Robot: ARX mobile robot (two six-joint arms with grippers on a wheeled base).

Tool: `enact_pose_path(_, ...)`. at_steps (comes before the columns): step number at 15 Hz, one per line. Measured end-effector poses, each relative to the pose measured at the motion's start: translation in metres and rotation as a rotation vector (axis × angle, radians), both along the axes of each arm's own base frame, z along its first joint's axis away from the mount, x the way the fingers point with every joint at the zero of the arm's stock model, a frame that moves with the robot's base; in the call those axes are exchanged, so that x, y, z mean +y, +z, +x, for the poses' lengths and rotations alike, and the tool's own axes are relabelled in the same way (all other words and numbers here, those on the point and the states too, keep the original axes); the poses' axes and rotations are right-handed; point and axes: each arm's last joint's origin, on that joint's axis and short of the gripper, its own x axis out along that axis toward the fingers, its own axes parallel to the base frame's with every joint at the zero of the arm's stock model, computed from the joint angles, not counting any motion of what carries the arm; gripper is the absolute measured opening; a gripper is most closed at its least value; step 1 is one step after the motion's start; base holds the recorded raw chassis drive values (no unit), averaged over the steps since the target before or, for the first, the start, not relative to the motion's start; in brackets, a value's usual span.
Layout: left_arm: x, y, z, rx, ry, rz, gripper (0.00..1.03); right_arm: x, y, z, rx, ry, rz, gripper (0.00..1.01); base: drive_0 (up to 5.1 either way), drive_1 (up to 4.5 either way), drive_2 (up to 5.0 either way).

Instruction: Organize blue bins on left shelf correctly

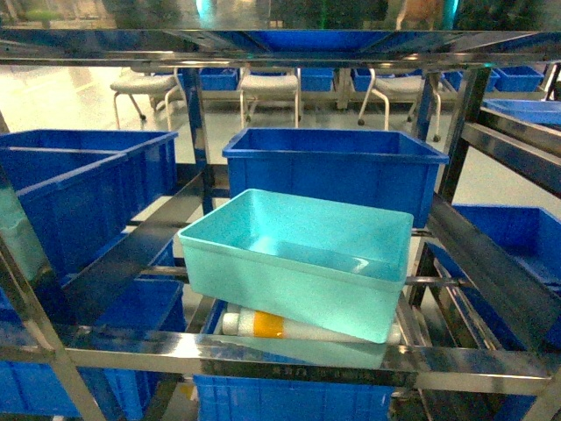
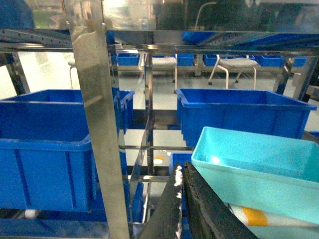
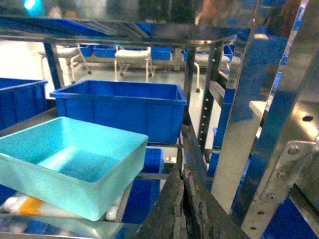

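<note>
You are looking at soft, slightly blurred pictures with a strong blue-green cast. Daylight floods the pale floor (image 1: 79,105) behind, nearly washing it out. Glare streaks the steel shelf (image 1: 289,358) bars, and a bright patch shines inside the turquoise bin (image 1: 298,254). Both wrist views blur their near dark edges.

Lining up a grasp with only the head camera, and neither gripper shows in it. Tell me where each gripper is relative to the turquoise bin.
Observer: In the left wrist view, the left gripper sits just off the turquoise bin's near left corner. Its fingers are together and hold nothing.
Operator: Now give me the right one.
Observer: In the right wrist view, the right gripper is to the right of the bin's other near corner. There is a visible gap between them, and it is also shut and empty.
</note>
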Motion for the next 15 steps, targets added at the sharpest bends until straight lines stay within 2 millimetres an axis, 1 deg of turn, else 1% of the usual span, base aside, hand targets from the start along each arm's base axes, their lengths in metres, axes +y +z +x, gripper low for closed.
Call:
enact_pose_path(4, 0.000, 0.002, -0.005, -0.003, -0.002, 0.000, 0.02, -0.011, 0.003, -0.006, -0.014, -0.024, 0.001, 0.02, 0.0, 0.00, 0.0)
enact_pose_path(6, 0.000, 0.004, -0.009, -0.008, -0.002, 0.000, 0.02, -0.011, 0.001, -0.011, 0.002, -0.015, 0.001, 0.02, 0.0, 0.00, 0.0)
enact_pose_path(11, 0.000, 0.007, -0.021, -0.020, -0.002, 0.000, 0.02, -0.011, 0.008, -0.026, -0.030, -0.008, 0.001, 0.02, 0.0, 0.00, 0.0)
enact_pose_path(15, 0.000, 0.007, -0.030, -0.022, -0.002, 0.000, 0.02, -0.011, 0.009, -0.036, -0.030, -0.008, 0.001, 0.02, 0.0, 0.00, 0.0)
